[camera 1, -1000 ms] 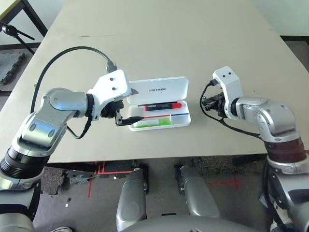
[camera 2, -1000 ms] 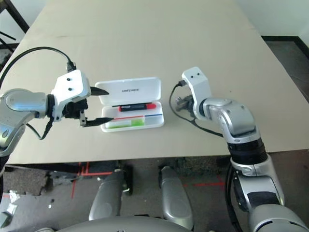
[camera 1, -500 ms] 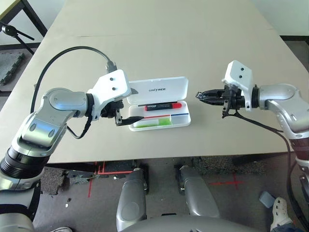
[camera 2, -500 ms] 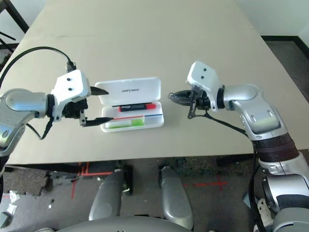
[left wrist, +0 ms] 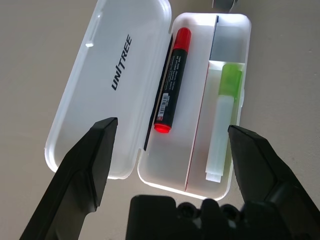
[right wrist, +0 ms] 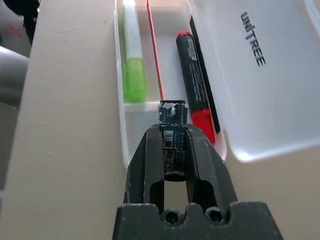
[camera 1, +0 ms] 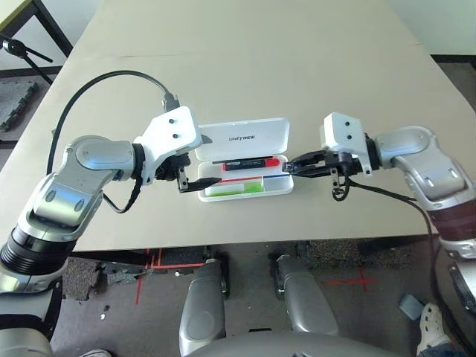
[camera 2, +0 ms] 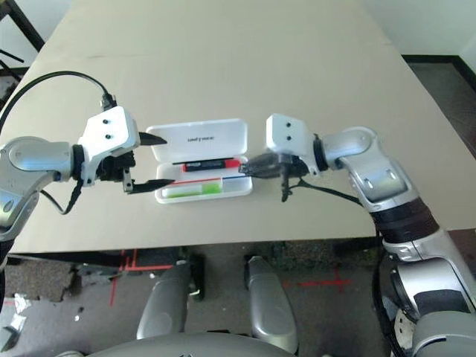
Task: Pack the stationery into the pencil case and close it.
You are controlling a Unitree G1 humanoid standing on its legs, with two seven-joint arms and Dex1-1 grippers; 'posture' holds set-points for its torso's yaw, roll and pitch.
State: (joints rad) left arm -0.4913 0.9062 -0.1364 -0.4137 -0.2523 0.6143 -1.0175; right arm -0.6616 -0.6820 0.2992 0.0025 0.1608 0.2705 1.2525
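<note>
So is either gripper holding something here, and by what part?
The right gripper holds the small black block around its middle; the left holds nothing.

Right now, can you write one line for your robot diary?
left fingers: open | right fingers: shut on small block | case: open | pens: inside

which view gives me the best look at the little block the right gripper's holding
The right wrist view: the block stands out between the right gripper's fingertips, its printed label and barcode visible. Both eye views show the gripper at the case's right end, the block hard to make out.
</note>
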